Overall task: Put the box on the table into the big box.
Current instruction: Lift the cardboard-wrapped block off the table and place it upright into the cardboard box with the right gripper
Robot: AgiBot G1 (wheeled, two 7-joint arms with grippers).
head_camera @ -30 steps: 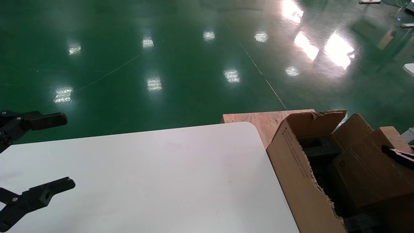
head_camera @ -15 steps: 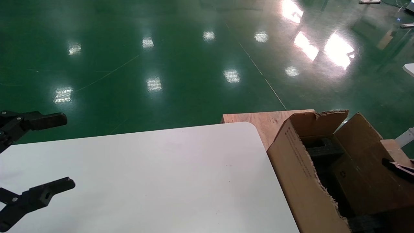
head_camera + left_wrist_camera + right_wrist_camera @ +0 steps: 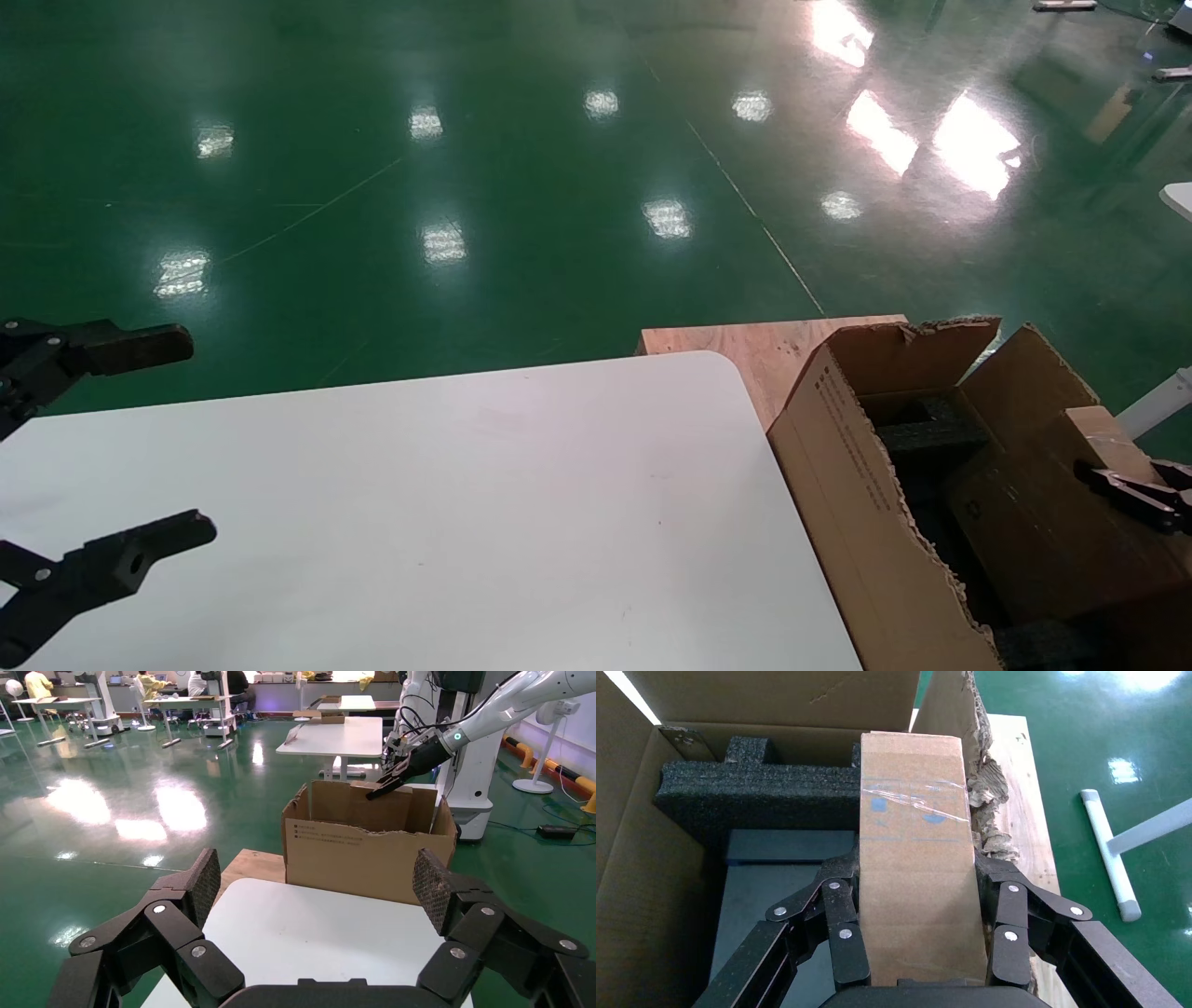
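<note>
Glossy green floor [image 3: 466,186]; smooth white counter [image 3: 419,522]. R gripper [image 3: 919,952] fingers clamp taped cardboard box [image 3: 916,860], long axis pointing away from wrist, inside ragged corrugated big box [image 3: 866,503] w/ black foam [image 3: 758,790]. L gripper [image 3: 102,457] fingers apart.

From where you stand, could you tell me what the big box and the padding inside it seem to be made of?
The big box looks like brown corrugated cardboard, matte: its torn rim shows ragged, fluted layers. The padding appears to be black foam, with a coarse, porous surface. The right end effector grips the small carton, apparently taped cardboard.
</note>
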